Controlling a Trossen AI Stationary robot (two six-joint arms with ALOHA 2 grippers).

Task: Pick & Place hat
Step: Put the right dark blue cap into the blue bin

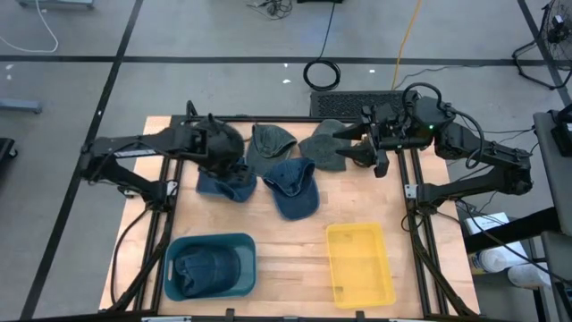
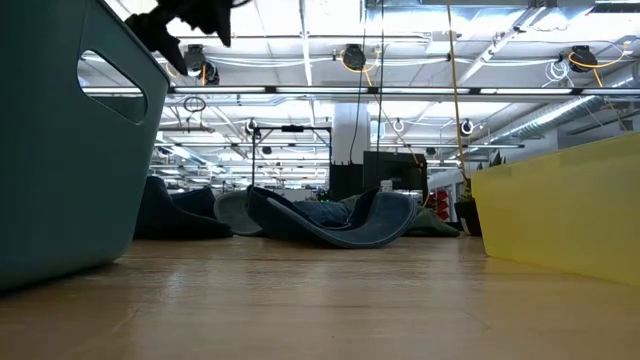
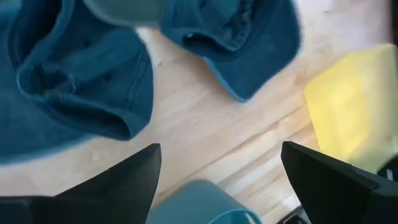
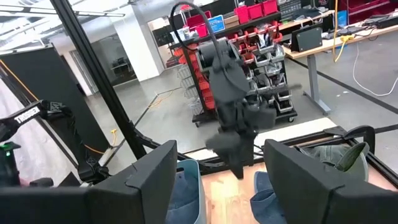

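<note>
A: What sits nearest on the wooden bench?

B: Two plastic tubs. On the left, a teal bin with rounded corners, a dark denim cap crumpled inside. To its right, a translucent yellow tray, rectangular.

A: And beyond those?

B: A blue denim cap lies mid-bench, brim curled up. Left of it, another blue cap lies under the left arm. Farther back are two soft grey-green caps, one beside the other.

A: The arms?

B: The left gripper hangs over the left blue cap, jaws spread wide, holding nothing. The right gripper reaches in from the right, above the right grey-green cap; its jaws stand partly apart, and I cannot tell whether they touch the fabric.
</note>
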